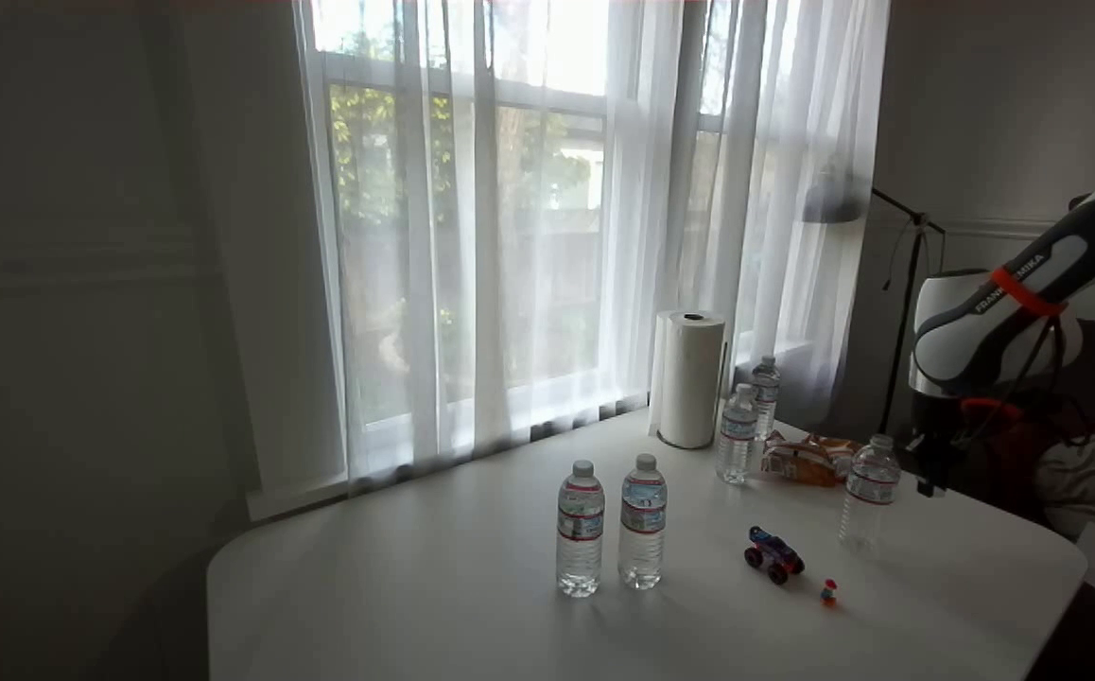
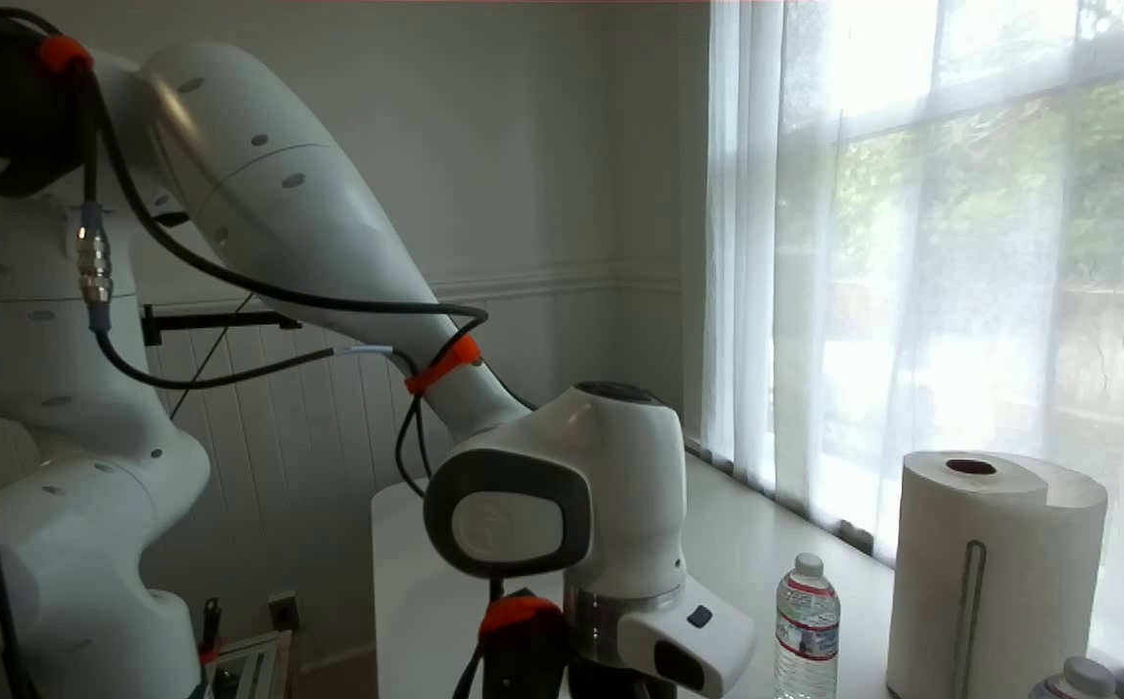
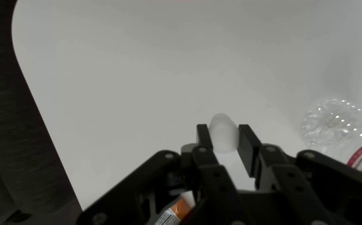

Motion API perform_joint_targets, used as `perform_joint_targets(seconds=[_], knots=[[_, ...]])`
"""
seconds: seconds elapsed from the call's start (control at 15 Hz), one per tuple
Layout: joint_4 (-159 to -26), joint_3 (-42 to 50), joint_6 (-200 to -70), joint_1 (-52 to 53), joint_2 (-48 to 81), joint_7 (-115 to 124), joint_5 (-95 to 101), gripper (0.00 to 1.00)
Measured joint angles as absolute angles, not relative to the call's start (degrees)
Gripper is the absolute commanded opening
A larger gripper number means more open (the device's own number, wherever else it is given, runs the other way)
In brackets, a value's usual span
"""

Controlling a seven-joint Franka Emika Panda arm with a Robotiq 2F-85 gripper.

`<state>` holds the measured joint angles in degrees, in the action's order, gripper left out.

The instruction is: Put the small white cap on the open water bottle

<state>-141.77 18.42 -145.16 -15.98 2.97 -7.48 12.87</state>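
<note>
Fingers [image 3: 204, 137] a narrow gap apart, the small white cap [image 3: 224, 136] pinched between them above the table [image 3: 121, 93]. I take the paper towel roll [image 1: 691, 383] as landmark. In an exterior view the gripper [image 1: 930, 486] hangs well apart from it, near a water bottle [image 1: 870, 497]. A second bottle [image 1: 738, 435] stands just beside the roll, a third bottle [image 1: 767, 395] near it too; a fourth bottle [image 1: 581, 528] and a fifth bottle [image 1: 642, 522] stand side by side, nearer the camera than the roll. Orange packet [image 1: 798, 462] near the roll; toy truck [image 1: 774, 555] and little figure [image 1: 828, 593] well apart from it. Which bottle is uncapped, I cannot tell.
</note>
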Motion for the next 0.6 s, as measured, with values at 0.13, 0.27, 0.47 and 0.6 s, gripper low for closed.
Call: perform_joint_targets(seconds=[0.13, 0.27, 0.47, 0.6], knots=[[-141.50, 18.13, -144.94, -15.93, 2.26, -7.40, 13.15, 0.27], [-141.29, 17.89, -144.76, -15.86, 1.67, -7.38, 13.20, 0.27], [-140.81, 17.62, -144.01, -15.75, 0.78, -7.38, 13.20, 0.27], [-140.44, 17.42, -143.40, -15.72, 0.18, -7.38, 13.21, 0.26]])
